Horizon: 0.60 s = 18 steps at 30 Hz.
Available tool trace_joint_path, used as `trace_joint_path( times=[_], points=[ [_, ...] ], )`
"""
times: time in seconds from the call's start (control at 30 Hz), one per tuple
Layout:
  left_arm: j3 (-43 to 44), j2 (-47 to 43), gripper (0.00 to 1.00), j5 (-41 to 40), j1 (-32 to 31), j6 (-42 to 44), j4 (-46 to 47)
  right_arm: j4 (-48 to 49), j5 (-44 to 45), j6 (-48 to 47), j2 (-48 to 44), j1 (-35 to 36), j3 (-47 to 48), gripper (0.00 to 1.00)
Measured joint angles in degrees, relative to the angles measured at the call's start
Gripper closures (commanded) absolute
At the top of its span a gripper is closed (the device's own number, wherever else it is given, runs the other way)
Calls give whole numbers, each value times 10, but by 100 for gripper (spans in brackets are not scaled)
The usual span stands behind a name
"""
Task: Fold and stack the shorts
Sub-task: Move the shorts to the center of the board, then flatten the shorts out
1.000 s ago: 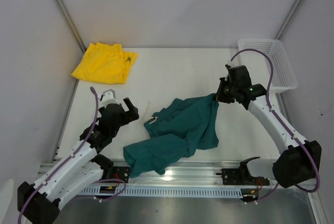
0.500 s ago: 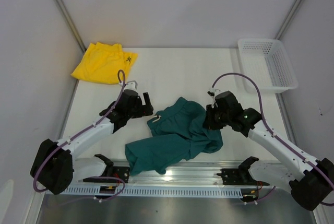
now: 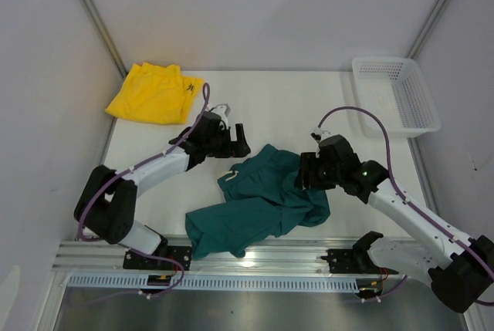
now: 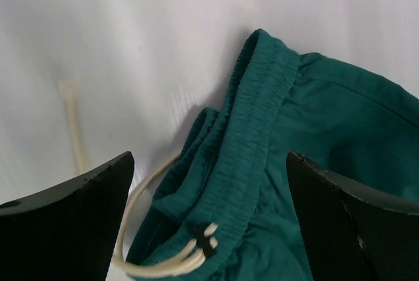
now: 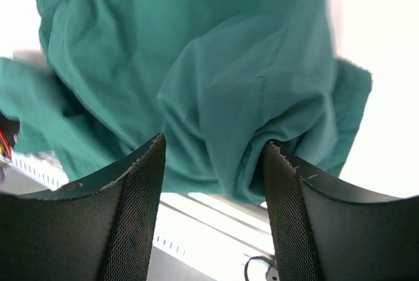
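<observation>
The dark teal shorts [image 3: 258, 201] lie crumpled at mid-table, their right edge turned over onto the rest. My left gripper [image 3: 236, 143] hovers open at their upper left. In the left wrist view, my left gripper [image 4: 209, 228] straddles the elastic waistband [image 4: 252, 130] and cream drawstring [image 4: 154, 264] without touching them. My right gripper [image 3: 303, 173] sits over the right side. In the right wrist view, my right gripper [image 5: 213, 209] is opening, with a loose teal fold [image 5: 216, 117] between the fingers. The yellow shorts [image 3: 154, 93] lie folded at the far left corner.
A white mesh basket [image 3: 395, 92] stands at the far right corner. The white table [image 3: 270, 103] ends in a metal rail [image 3: 255, 265] along the near edge. Grey walls close in the left, back and right sides.
My right gripper carried the teal shorts' right edge toward the near side and began to open. My left arm reached forward and right to the waistband, staying open.
</observation>
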Motion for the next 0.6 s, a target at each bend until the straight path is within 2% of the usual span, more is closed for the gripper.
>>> trace_joint_path(
  times=[0.17,0.33,0.6],
  points=[
    [63,83,1,37,0,14,0,7,-2,5,-5,-65,4,37],
    [194,195,1,59,-4,35,-26,15,-19,5,-7,-131,4,37],
    [254,272,6,103,-11,48,-44,18,-43,4,-10,-155,4,37]
  ],
)
